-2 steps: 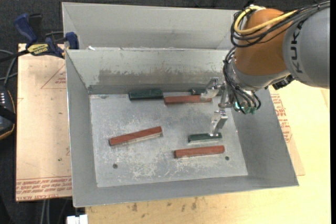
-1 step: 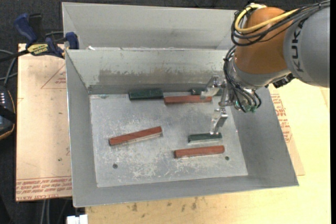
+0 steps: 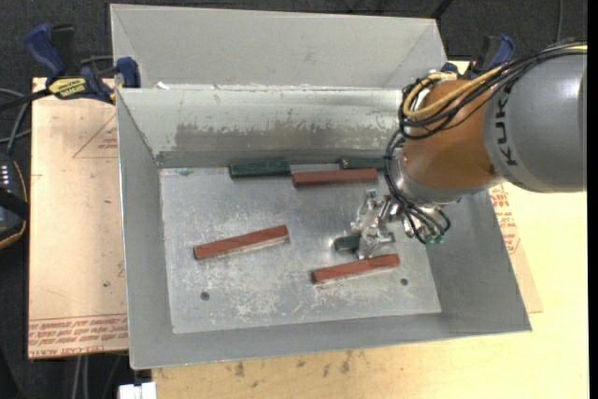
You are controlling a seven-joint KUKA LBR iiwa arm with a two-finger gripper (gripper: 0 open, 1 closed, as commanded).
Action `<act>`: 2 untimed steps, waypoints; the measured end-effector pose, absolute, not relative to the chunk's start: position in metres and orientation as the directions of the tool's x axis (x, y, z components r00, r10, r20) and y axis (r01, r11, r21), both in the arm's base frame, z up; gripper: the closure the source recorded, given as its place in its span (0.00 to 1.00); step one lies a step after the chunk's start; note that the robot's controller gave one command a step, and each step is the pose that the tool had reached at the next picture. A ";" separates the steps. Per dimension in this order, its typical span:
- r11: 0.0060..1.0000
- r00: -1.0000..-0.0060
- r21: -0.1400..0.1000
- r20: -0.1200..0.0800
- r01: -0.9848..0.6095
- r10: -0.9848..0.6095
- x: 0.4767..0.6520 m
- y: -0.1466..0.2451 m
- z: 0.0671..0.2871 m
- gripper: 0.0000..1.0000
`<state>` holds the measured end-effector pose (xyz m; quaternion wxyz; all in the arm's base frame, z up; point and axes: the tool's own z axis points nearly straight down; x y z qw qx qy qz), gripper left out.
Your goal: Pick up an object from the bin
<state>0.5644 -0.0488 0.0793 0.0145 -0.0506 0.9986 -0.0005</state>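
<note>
My gripper [image 3: 373,227] is low in the right half of the bin, under the orange wrist cover. It hangs just above a red-brown flat bar [image 3: 355,270] that lies nearly level on the bin floor. A small dark piece [image 3: 347,245] shows at the gripper's lower left tip, and I cannot tell whether it is a loose thing or part of the gripper. A second red-brown bar [image 3: 327,175] lies behind the gripper along the back wall. No thing shows between the jaws.
A third red-brown bar [image 3: 241,243] lies left of centre on the floor. A dark green bar [image 3: 260,168] rests against the back wall, end to end with the red-brown one there. The arm and its cables cover the bin's right side.
</note>
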 end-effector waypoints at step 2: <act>0.992 -0.992 0.000 -0.005 -0.130 -0.130 0.568 -0.060 0.219 1.00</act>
